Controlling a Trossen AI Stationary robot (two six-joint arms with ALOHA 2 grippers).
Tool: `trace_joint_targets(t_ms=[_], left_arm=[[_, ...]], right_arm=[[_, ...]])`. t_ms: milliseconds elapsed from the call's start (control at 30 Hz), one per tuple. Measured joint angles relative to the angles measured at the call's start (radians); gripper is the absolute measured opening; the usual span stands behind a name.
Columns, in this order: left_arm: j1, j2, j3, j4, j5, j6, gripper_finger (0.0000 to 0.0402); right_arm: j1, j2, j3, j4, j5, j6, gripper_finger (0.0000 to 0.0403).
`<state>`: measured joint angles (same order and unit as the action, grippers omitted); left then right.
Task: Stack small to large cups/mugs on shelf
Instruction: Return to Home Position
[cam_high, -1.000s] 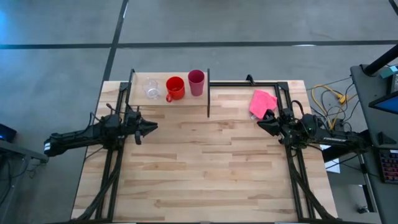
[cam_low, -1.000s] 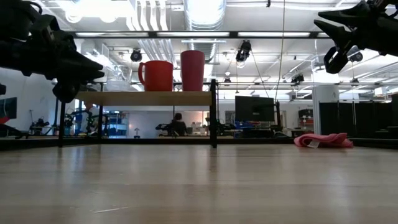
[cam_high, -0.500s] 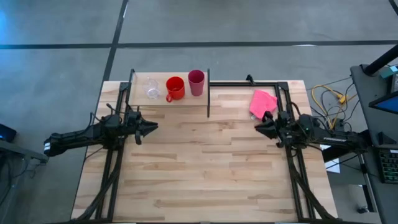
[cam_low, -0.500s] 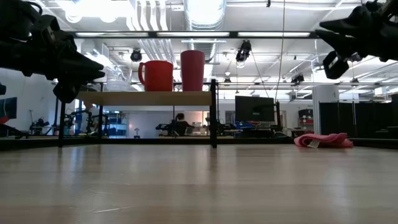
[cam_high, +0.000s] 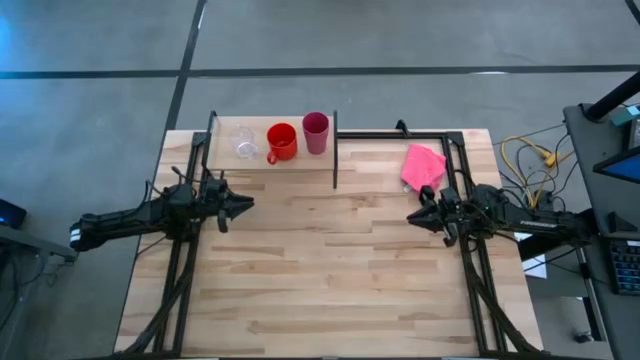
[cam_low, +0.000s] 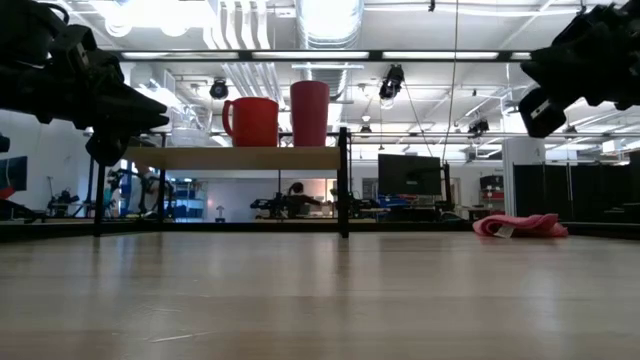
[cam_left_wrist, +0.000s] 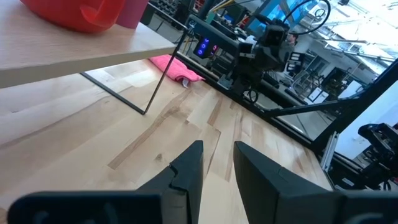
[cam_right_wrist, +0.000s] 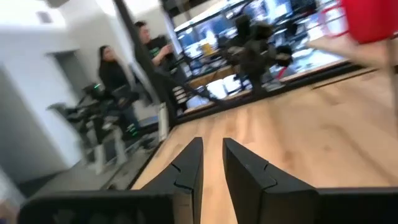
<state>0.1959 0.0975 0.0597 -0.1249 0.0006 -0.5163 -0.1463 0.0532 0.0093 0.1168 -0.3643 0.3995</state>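
The shelf (cam_high: 300, 162) stands at the table's far left, a light board on thin black posts. On it stand, left to right, the clear glass cup (cam_high: 243, 143), the red mug (cam_high: 281, 141) and the magenta tumbler (cam_high: 315, 132). The mug (cam_low: 251, 121) and the tumbler (cam_low: 309, 113) also show in the low view. My left gripper (cam_high: 247, 203) hovers slightly open and empty in front of the shelf, pointing toward the table's right. My right gripper (cam_high: 412, 217) hovers slightly open and empty at the right, pointing toward the table's left.
A pink cloth (cam_high: 422, 165) lies on the table at the far right, just beyond my right gripper. A black frame rail (cam_high: 400, 134) runs along the far edge. Bare plank tabletop (cam_high: 330, 270) lies between and in front of the arms. People stand in the room beyond (cam_right_wrist: 112, 74).
My right gripper has moved away from the pink cloth, toward the table's near edge and a little toward its left, turning as it went. My left arm has kept still. The cups have not moved.
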Motion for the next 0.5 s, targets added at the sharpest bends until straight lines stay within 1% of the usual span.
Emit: trace_joint_targets(t_ms=[133,200,500], left_arm=[[0.0,-0.001,0.0,0.003,0.0,0.0,0.0075],[0.0,0.002,-0.002,0.009,0.0,0.0,0.0075],[0.0,0.008,-0.002,0.011,0.0,0.0,0.0075]], right_arm=[[0.0,0.0,0.0,-0.009,-0.111,0.002,0.0056],[0.0,0.0,0.0,-0.01,-0.142,0.007,0.0056],[0.0,0.002,0.0,-0.044,-0.143,-0.016,0.0056]])
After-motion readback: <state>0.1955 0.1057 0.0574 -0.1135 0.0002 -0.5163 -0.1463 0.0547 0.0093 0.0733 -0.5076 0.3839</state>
